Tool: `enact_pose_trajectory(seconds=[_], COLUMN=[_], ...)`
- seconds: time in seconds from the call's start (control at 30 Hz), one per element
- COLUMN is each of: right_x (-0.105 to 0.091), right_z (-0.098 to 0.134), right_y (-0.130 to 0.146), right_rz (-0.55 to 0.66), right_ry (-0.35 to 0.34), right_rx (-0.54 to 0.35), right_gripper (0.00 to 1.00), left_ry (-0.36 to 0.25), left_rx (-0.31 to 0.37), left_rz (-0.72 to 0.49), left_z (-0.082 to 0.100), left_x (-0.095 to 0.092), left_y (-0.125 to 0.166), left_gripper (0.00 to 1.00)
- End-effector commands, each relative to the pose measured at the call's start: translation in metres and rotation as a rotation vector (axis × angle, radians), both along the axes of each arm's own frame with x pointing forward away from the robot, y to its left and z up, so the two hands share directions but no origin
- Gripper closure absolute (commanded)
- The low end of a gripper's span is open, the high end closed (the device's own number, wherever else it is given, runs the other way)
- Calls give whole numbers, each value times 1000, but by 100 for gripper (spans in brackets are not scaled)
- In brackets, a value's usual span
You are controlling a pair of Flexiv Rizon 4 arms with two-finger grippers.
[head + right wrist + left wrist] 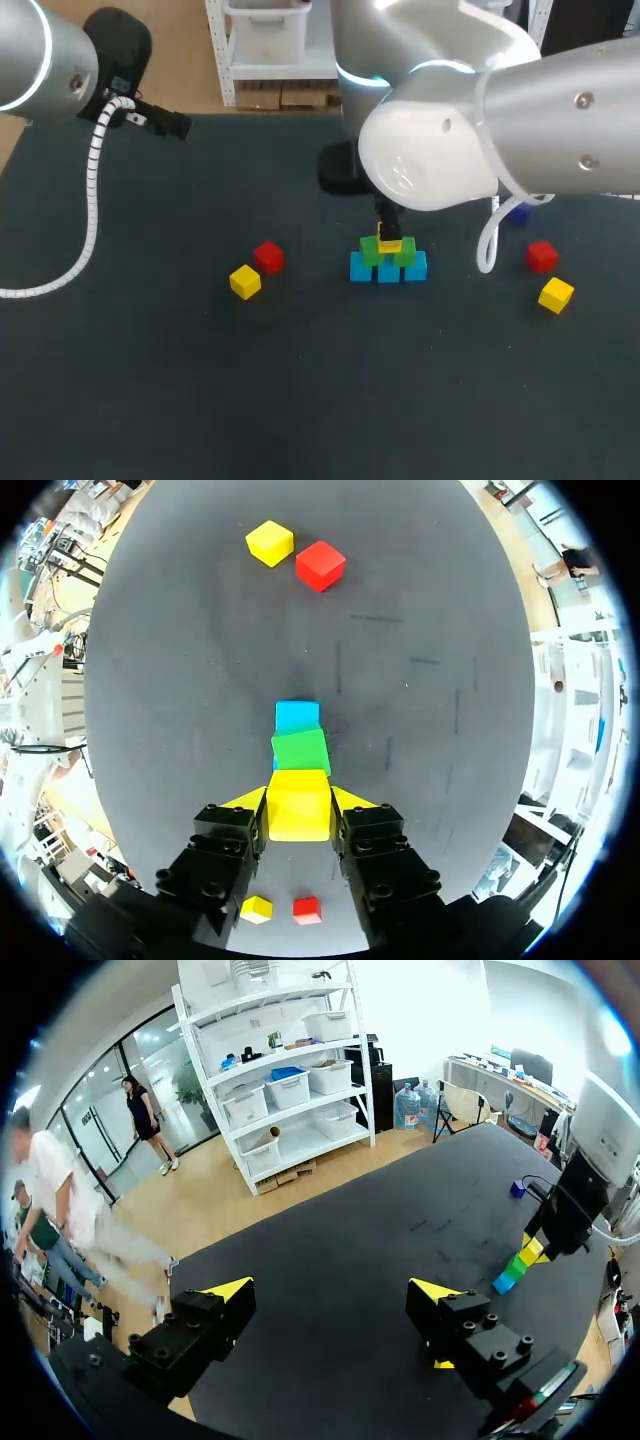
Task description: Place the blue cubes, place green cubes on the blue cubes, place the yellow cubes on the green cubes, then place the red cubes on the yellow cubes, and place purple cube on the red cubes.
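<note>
Three blue cubes lie in a row at the table's middle, with two green cubes on them. My right gripper is opening around a yellow cube at the top of the green ones. In the right wrist view the yellow cube sits between the fingers, just above a green cube and a blue cube. My left gripper hangs open and empty over the table's far left corner. From there the stack shows off to the right.
A red cube and a yellow cube lie left of the stack. Another red cube and yellow cube lie to its right. A purple cube sits behind the right arm's white cable.
</note>
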State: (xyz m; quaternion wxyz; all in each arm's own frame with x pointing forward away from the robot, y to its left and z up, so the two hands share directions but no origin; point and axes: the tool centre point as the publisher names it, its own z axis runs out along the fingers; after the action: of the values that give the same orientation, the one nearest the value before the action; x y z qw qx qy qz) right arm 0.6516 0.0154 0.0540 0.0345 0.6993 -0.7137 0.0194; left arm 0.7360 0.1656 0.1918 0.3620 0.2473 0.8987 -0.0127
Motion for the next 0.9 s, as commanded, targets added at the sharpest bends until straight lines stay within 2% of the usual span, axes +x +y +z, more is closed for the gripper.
enact_pose_trajectory(seconds=[0.03, 0.07, 0.1, 0.13, 0.37, 0.57, 0.9], right_x=[1, 1, 1, 1, 1, -3, -19], right_z=[-4, -4, -4, -4, -3, 8, 33], right_y=[-1, -1, -1, -1, -1, -8, -40], right_rz=[-1, -1, -1, -1, -2, -19, -110], right_ry=[1, 1, 1, 1, -3, -29, -74], right_rx=[3, 4, 4, 4, 7, 20, 66], right_gripper=[54, 41, 11, 0, 0, 0, 0], left_ry=[1, 1, 1, 1, 1, 1, 1], left_rx=[-1, -1, -1, -1, -1, -1, -1], left_rz=[-2, -2, -2, -2, -2, -2, -2], left_z=[0, 0, 0, 0, 0, 0, 0], left_x=[1, 1, 1, 1, 1, 1, 1], left_y=[0, 0, 0, 0, 0, 0, 0], left_gripper=[0, 0, 0, 0, 0, 0, 0])
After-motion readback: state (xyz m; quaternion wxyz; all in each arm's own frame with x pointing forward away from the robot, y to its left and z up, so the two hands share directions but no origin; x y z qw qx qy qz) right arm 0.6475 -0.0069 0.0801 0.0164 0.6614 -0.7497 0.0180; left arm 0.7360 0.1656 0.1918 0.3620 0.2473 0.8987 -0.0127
